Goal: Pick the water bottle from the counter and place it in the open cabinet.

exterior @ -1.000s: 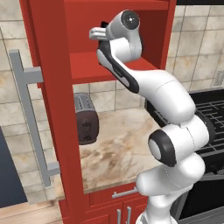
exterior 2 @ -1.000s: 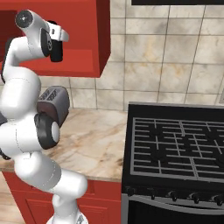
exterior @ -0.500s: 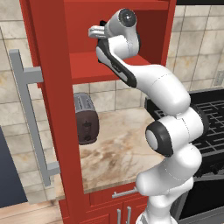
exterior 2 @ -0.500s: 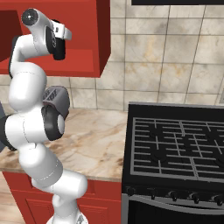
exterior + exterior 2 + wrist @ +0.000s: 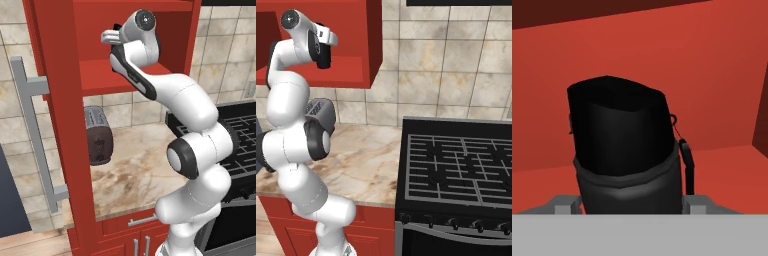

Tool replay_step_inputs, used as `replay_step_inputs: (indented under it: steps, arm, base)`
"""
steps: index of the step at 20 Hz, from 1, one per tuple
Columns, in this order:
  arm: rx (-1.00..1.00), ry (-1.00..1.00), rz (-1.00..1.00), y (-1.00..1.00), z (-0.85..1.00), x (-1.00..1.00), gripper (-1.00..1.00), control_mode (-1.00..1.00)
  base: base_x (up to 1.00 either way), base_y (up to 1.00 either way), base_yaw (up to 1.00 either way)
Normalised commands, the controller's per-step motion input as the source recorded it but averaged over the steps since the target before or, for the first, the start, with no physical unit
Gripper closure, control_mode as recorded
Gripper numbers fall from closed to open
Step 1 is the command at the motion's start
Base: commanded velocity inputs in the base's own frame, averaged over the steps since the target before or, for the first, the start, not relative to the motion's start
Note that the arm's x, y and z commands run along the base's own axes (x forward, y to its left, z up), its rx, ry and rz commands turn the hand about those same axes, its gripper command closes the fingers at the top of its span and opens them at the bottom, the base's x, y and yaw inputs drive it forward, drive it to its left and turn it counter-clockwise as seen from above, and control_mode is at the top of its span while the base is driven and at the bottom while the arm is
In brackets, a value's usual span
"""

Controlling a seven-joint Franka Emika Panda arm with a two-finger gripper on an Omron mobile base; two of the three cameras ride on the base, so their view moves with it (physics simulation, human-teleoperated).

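Observation:
The black water bottle (image 5: 323,54) hangs in my gripper (image 5: 324,46), which is shut on it, high up at the open red cabinet (image 5: 363,45). In the hand view the bottle (image 5: 619,150) stands close between the grey fingers (image 5: 562,206), its top toward the cabinet's red back wall (image 5: 712,75). From the left, my gripper (image 5: 112,37) sits just above the inner shelf (image 5: 100,76), and the hand hides most of the bottle. I cannot tell whether the bottle touches the shelf. The marbled counter (image 5: 135,165) lies far below.
The cabinet's big red door (image 5: 55,110) with its silver bar handle (image 5: 32,135) stands open at the left. A dark grey toaster (image 5: 97,135) sits on the counter under the cabinet. The black stove (image 5: 456,165) is to the right.
The arm's elbow has risen and swung in toward the cabinet. The hand with the bottle has shifted slightly toward the cabinet. The bottle is still held.

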Motion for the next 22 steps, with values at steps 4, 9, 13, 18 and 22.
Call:
replay_step_inputs:
  steps: [4, 9, 13, 18, 22]
  arm:
    - [-0.03, -0.06, 0.00, 0.00, -0.30, 0.00, 1.00, -1.00]
    - [-0.03, -0.03, 0.00, 0.00, -0.30, 0.00, 1.00, -1.00]
    - [-0.01, 0.00, 0.00, 0.00, -0.12, 0.00, 1.00, -1.00]
    - [0.00, 0.00, 0.00, 0.00, 0.00, 0.00, 1.00, -1.00]
    - [0.00, 0.00, 0.00, 0.00, 0.00, 0.00, -1.00, -1.00]
  base:
    - [0.00, 0.00, 0.00]
    - [0.00, 0.00, 0.00]
    - [0.00, 0.00, 0.00]
    - [0.00, 0.00, 0.00]
    - [0.00, 0.00, 0.00]
